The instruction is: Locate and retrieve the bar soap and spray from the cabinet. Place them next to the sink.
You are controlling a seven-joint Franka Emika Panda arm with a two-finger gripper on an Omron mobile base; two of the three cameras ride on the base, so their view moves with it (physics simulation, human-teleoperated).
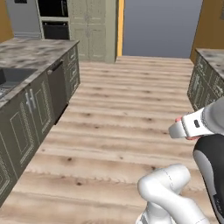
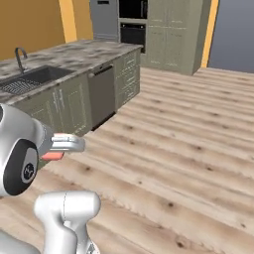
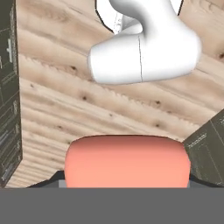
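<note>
End effector [image 3: 127, 186] is closed on the bar soap [image 3: 127, 162]: in the hand view the salmon-pink block sits right at the fingertips, spanning most of the lower frame, with plank floor [image 3: 57, 109] behind it. Finger tips themselves are mostly hidden by the soap, so exact opening can't be read, but the block is clearly held. In the right base view the bar soap [image 2: 52, 156] shows as a pink sliver under the grey hand, low on the left, over the floor and near the front of the base cabinets [image 2: 64, 106]. In the left base view a small pink edge of it [image 1: 178, 119] peeks at the tip of the white hand on the right side, above the wood floor [image 1: 118, 109]. The sink [image 2: 32, 78] is set in the marble desk [image 2: 89, 52] on the left, dark basin with ribbed drainboard and a gooseneck faucet [image 2: 20, 55] at its far edge; the soap is well apart from it. A dark dishwasher panel [image 2: 101, 94] sits in the cabinet run just right of the sink. Tall pale cabinets [image 2: 173, 32] and a wall oven [image 2: 133, 25] stand at the far end.
</note>
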